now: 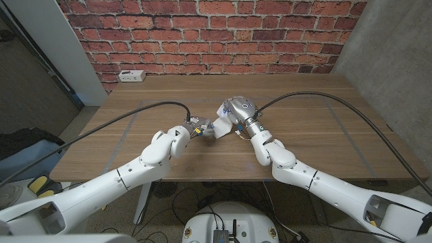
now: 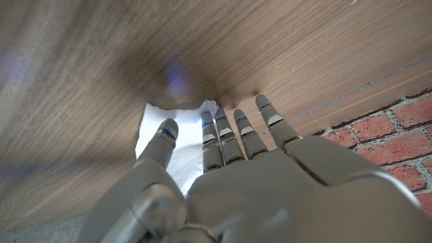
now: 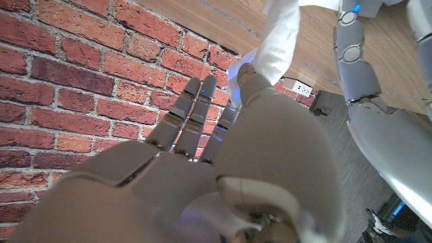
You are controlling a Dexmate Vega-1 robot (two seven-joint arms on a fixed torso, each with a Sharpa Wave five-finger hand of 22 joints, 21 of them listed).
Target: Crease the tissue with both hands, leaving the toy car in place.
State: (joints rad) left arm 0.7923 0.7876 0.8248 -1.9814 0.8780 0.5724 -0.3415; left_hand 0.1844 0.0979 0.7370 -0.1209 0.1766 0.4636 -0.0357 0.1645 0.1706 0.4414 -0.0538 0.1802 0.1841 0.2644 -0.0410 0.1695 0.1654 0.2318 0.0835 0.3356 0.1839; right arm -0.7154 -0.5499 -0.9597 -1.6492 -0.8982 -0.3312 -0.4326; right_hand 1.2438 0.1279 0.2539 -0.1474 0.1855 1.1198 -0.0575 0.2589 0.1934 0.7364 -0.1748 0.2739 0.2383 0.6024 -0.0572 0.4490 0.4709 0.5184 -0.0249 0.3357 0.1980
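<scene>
A white tissue point(image 1: 219, 125) sits at the middle of the wooden table point(image 1: 310, 135), between my two hands. My left hand point(image 1: 194, 129) reaches onto it from the left. In the left wrist view its fingers point(image 2: 229, 135) are stretched out side by side, with the tips on the tissue point(image 2: 154, 127), which lies on the table there. My right hand point(image 1: 240, 110) pinches the other end of the tissue point(image 3: 280, 40) between thumb and a finger. It holds that end lifted off the wood, so the sheet stretches down toward my left hand's fingertips point(image 3: 351, 13).
A white power socket point(image 1: 130, 75) lies at the table's far left edge, by the brick wall point(image 1: 223, 34). Faint tape lines point(image 1: 341, 125) mark a rectangle on the wood. Black cables point(image 1: 317, 98) run from both arms across the table.
</scene>
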